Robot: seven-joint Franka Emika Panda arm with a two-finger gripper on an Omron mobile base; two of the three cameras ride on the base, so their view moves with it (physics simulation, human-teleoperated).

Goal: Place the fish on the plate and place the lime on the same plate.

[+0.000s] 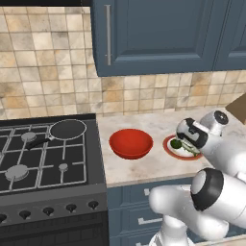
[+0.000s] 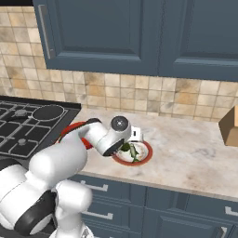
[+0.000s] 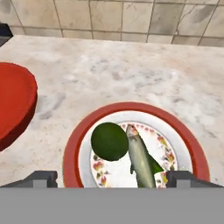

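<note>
The red-rimmed plate [image 3: 72, 148] with its white patterned centre lies on the marble counter. On it rest the dark green lime [image 3: 109, 141] and, touching its right side, the slender greenish-grey fish [image 3: 141, 158]. My gripper [image 3: 113, 178] hovers just above the plate's near side, open, its fingertips [image 3: 43, 177] spread wide with nothing held between them. From the base, the plate [image 1: 166, 146] [image 2: 147, 155], the lime [image 1: 176, 143] [image 2: 125, 148] and the fish [image 2: 135, 152] are partly covered by my hand.
A deep all-red bowl [image 1: 130, 142] [image 3: 13, 105] stands left of the plate. Further left is the stove [image 1: 43, 158] with a dark pan [image 1: 67, 129]. A cardboard box [image 2: 230, 125] sits at the counter's right end. Cabinets hang overhead.
</note>
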